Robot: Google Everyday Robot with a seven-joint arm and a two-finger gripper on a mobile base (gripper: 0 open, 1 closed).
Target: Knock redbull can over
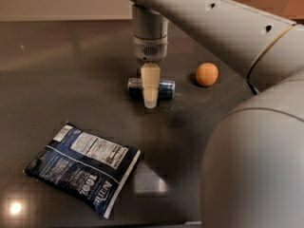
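Item: redbull can (pixel 166 88), upper centre, lying on its side, so knock-over judged done; gripper (pixel 150 99) over its middle, grip cannot be told; next: lift clear.

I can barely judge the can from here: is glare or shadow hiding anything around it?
Camera view: the dark table is glossy, with a bright glare spot at the picture's lower left and a pale reflected patch beside the bag; neither reaches the can, lying on its side; only the pincer, directly in front of its middle, hides part of it.
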